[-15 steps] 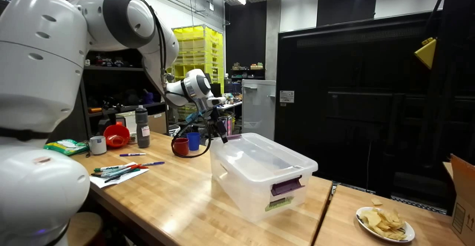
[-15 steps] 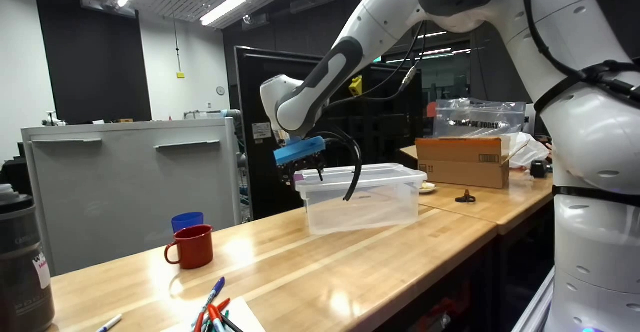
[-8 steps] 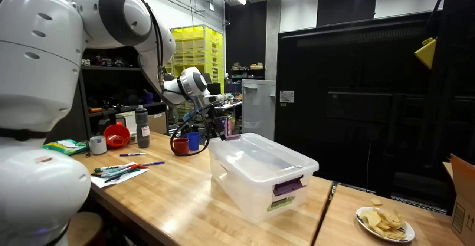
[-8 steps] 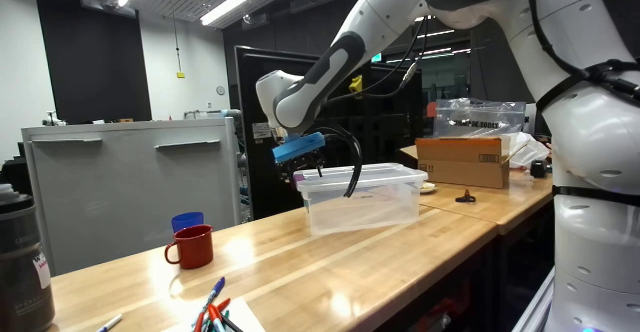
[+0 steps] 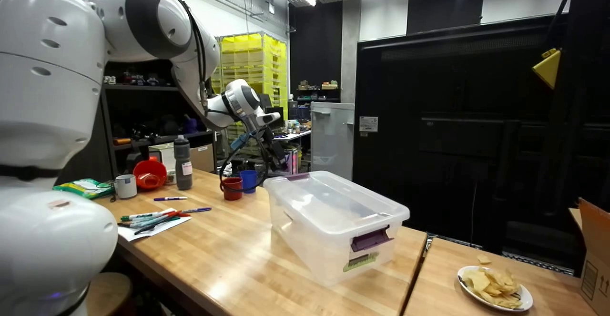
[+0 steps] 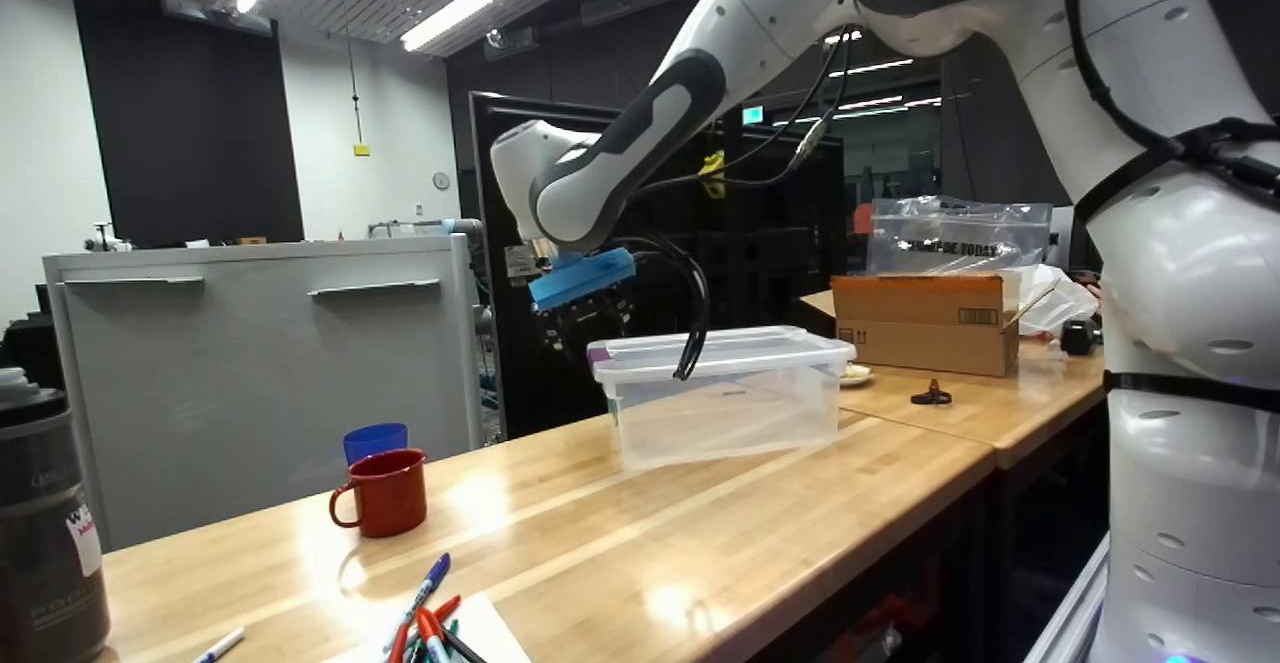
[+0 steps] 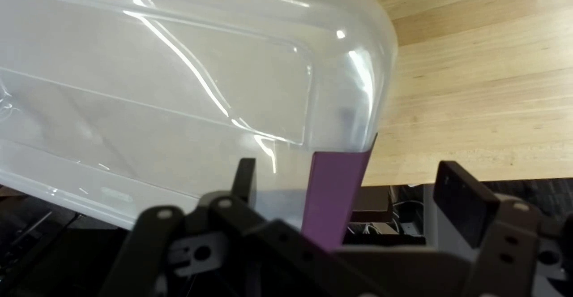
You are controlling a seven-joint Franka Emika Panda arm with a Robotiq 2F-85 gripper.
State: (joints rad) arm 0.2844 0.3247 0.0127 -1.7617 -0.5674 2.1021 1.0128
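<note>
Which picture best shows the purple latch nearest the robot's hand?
The wrist view: there the purple latch looms large, framed by the open hand. Both exterior views show it only as a small purple patch on the clear box.

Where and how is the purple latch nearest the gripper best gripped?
Probably pinch the purple latch across its width, from above its end of the clear storage bin, one jaw over the lid, the other outside. It is a narrow strip along the lid's end, and the open gripper straddles it in the wrist view.

Glossy plastic bin
Under the bin, shiny wooden bench; near the bin, my hand looks matt.
</note>
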